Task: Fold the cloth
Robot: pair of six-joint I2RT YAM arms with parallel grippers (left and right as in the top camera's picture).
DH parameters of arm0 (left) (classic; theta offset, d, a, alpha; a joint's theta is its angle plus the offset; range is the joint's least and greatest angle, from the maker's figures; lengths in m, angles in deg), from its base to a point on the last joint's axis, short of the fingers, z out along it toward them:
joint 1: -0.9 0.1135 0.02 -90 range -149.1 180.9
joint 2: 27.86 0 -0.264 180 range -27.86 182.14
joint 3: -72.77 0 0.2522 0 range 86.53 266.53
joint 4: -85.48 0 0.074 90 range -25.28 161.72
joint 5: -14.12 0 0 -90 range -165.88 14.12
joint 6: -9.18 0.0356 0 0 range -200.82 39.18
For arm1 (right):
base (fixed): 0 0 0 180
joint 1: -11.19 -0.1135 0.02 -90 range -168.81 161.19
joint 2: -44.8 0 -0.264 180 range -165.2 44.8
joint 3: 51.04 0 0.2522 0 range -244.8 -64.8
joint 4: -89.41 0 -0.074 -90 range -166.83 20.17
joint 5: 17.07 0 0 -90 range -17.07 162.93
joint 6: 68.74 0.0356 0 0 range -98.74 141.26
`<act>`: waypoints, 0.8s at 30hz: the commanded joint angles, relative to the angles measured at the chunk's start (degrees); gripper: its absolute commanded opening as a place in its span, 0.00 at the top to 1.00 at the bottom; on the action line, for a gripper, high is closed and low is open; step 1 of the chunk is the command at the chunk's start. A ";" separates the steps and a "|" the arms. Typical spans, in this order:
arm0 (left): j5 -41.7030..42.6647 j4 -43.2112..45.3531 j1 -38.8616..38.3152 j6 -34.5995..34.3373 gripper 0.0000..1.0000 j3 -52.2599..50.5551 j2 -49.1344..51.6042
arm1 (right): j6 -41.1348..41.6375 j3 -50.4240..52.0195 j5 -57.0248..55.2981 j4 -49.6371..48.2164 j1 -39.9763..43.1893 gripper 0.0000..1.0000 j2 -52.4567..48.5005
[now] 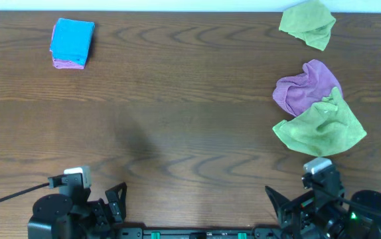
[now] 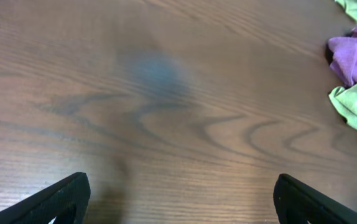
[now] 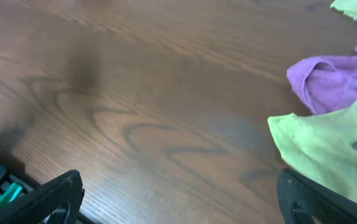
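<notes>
The sky-blue cloth [image 1: 72, 41] lies folded into a small rectangle at the far left of the table, on top of a folded purple cloth whose edge shows beneath it. It shows only in the overhead view. My left gripper [image 1: 114, 199] is open and empty at the near edge, far from the cloth; in its wrist view [image 2: 178, 199] only bare wood lies between the fingers. My right gripper [image 1: 277, 202] is open and empty at the near right edge; in its wrist view [image 3: 178, 196] the fingers are wide apart over wood.
A crumpled lime-green cloth [image 1: 320, 126] lies at the right with a crumpled purple cloth [image 1: 306, 85] behind it; both show in the right wrist view [image 3: 334, 146] [image 3: 334, 81]. Another lime-green cloth [image 1: 308, 23] lies at the far right corner.
</notes>
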 commanded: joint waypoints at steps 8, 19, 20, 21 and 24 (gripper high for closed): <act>-7.61 9.53 1.62 -0.66 0.05 -0.50 -1.05 | -0.68 -0.02 0.50 1.92 -0.37 0.01 0.07; -3.23 30.67 8.28 11.39 0.05 -20.79 -12.81 | -0.68 -0.02 0.50 1.92 -0.37 0.01 0.07; -2.99 32.13 8.28 11.39 0.05 -22.58 -13.55 | -0.68 -0.02 0.50 1.92 -0.37 0.01 0.07; -2.80 33.64 8.28 11.37 0.05 -24.65 -14.29 | -0.68 -0.02 0.50 1.92 -0.37 0.01 0.07; -1.62 37.29 8.26 11.13 0.05 -29.86 -16.00 | -0.68 -0.02 0.50 1.92 -0.37 0.01 0.07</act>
